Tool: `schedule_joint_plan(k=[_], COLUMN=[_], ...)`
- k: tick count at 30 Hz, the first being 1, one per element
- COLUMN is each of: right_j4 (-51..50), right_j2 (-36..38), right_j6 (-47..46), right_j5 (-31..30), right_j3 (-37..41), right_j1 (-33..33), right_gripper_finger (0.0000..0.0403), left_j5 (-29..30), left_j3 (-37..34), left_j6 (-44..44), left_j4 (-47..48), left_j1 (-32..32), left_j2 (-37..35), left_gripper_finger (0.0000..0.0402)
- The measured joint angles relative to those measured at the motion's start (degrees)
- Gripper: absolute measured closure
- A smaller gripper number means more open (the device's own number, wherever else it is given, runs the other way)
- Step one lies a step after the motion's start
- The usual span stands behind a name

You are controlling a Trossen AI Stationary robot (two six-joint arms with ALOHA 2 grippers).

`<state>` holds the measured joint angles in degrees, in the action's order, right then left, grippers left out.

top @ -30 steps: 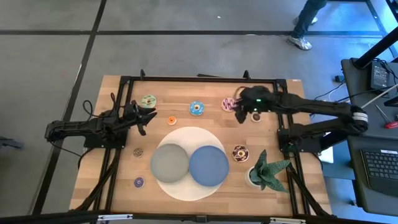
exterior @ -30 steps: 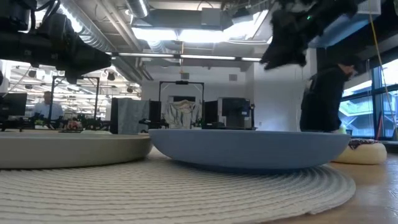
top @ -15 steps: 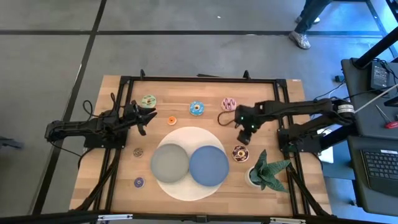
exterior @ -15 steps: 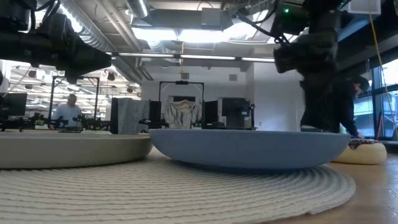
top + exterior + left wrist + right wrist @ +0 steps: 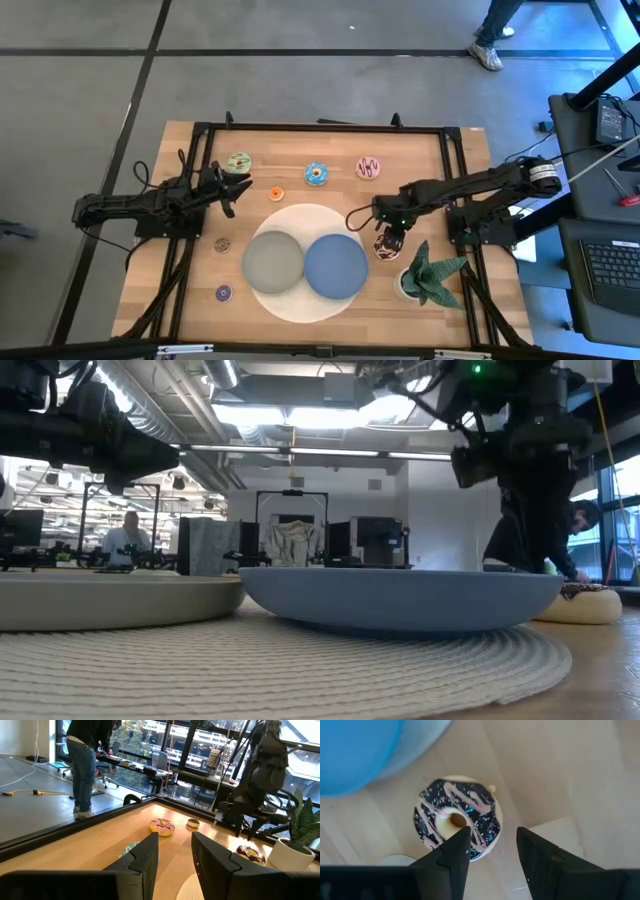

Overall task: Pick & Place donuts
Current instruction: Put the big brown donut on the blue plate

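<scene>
— Eight donuts are out on the tabletop (image 5: 190, 300), none on a plate yet. Which one is in hand?

— The chocolate donut (image 5: 386, 245) with sprinkles. It lies flat on the wood, just beside the blue plate (image 5: 335, 267) and near the potted plant (image 5: 432, 275). The right pincer (image 5: 390, 238) hangs directly above it, pointing down.

— Pincer state?

— Released. In the right wrist view the two fingers (image 5: 451, 851) are spread, with the donut below them and nothing between them. I judge this to be the approach step of the pick: positioned, not yet gripped.

— Next move?

— By my reading: lower until the fingers bracket the ring, one side on the outer edge, then clench and lift. The donut sits slightly off-centre towards one finger, so a small correction first would help. Risk: the blue plate rim is close, and a wide finger could nudge it.

— Left arm?

— Waiting at the left edge of the tabletop, its left pincer (image 5: 232, 187) released and empty, near the yellow-green donut (image 5: 238, 162) and the orange donut (image 5: 275, 194). The grey plate (image 5: 273, 262) is also unloaded.
</scene>
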<state>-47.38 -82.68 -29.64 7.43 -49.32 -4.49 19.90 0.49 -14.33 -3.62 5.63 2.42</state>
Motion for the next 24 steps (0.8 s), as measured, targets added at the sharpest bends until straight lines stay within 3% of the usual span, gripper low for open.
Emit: schedule_joint_plan(k=[17, 24], right_j4=[4.1, 4.2], right_j2=[-11.7, -11.9], right_j6=[1.3, 1.6], right_j5=[1.3, 1.3], right_j3=[0.0, 0.0], right_j1=[-1.9, -2.0], right_gripper_finger=[0.0244, 0.0309], left_j5=[0.6, 0.6], left_j3=[0.0, 0.0], left_j6=[0.1, 0.1], left_j4=[0.0, 0.0], left_j1=[0.0, 0.0], left_j2=[0.0, 0.0], left_gripper_finger=[0.0288, 0.0288])
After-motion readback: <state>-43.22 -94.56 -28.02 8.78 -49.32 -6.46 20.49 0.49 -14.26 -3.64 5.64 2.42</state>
